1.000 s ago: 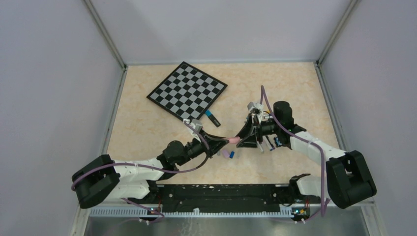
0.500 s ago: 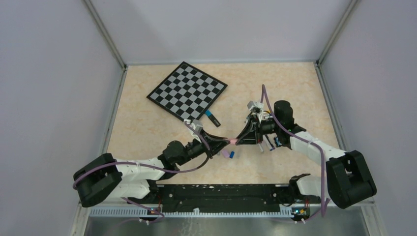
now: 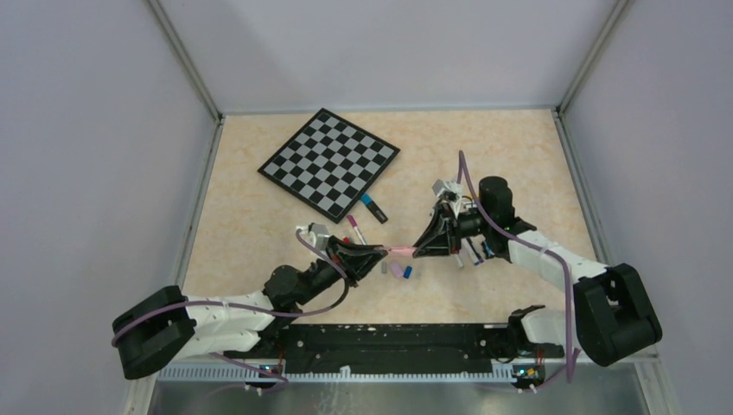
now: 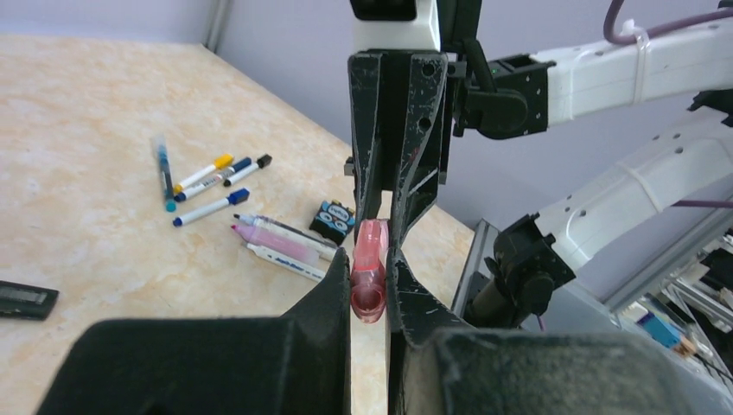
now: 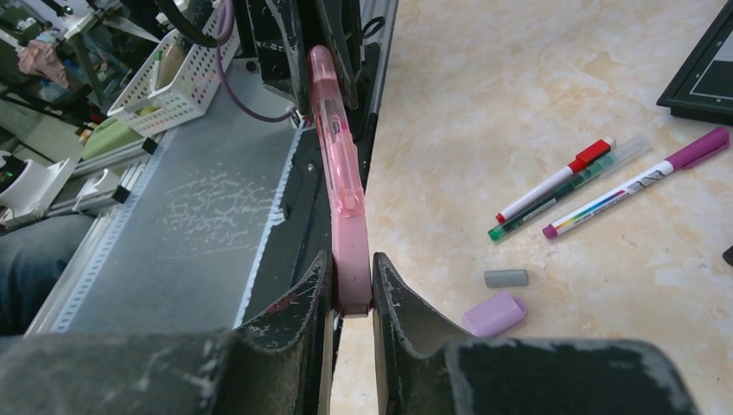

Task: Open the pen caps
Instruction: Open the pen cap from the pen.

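Top external | highlighter (image 3: 400, 251) clamped mid-frame by left gripper (image 4: 370, 281) | cap (image 5: 350, 242) pinched by right gripper (image 5: 351, 270) | opposed grips judged set for pulling the cap off

light: bright, even | shadows: soft (barely any) | focus: near foreground blurred in wrist views

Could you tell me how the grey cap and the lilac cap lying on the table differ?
The grey cap is dull grey; the lilac cap is pale purple. The grey cap is slim; the lilac cap is clearly fatter. In the right wrist view the grey cap lies level, the lilac cap slanted. Both lie loose on the table, off any pen, close but apart.
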